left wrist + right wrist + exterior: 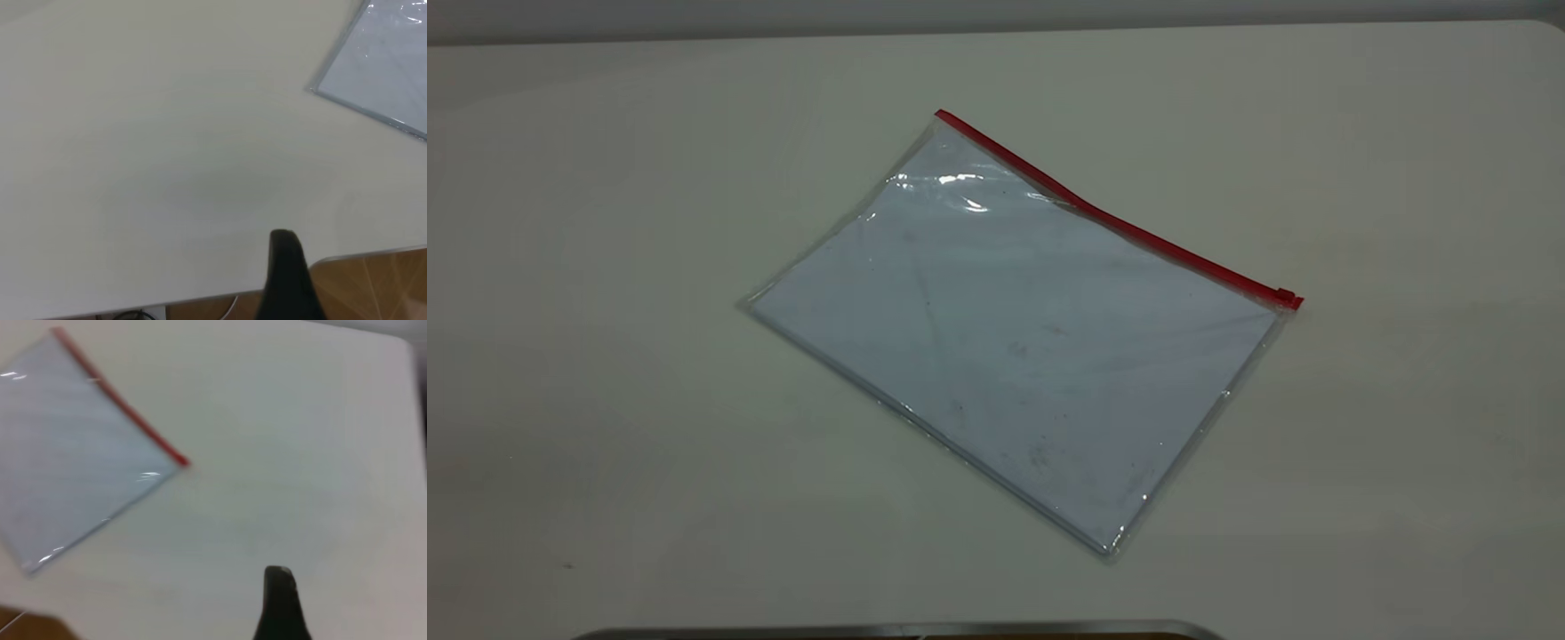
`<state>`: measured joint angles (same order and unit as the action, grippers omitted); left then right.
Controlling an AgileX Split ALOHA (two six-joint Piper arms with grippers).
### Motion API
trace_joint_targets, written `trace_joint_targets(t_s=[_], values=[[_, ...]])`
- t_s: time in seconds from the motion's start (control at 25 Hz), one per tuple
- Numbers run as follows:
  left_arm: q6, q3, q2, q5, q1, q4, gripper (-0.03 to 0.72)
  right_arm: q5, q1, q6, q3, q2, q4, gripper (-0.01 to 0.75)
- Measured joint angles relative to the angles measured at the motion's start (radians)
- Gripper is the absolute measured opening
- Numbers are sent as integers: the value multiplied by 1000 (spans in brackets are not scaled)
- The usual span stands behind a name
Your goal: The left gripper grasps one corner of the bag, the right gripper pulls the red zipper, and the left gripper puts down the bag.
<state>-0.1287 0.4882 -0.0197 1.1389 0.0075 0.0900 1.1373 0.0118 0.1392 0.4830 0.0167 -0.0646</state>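
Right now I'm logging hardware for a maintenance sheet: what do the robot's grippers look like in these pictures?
Little shows. Each wrist view catches one black, tapering, round-tipped finger: the left gripper's finger and the right gripper's finger. No gripper cables, markings or arm links show, and the exterior view shows neither arm.
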Motion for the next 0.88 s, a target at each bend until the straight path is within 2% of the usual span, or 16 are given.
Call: trace_joint_targets(t_s=[0.2, 0.88], values=[[0, 0, 0, 0, 0, 0, 590, -2, 0, -49, 0, 0, 53, 576], [0, 0, 0, 0, 0, 0, 590, -2, 0, -60, 0, 0, 50, 576]])
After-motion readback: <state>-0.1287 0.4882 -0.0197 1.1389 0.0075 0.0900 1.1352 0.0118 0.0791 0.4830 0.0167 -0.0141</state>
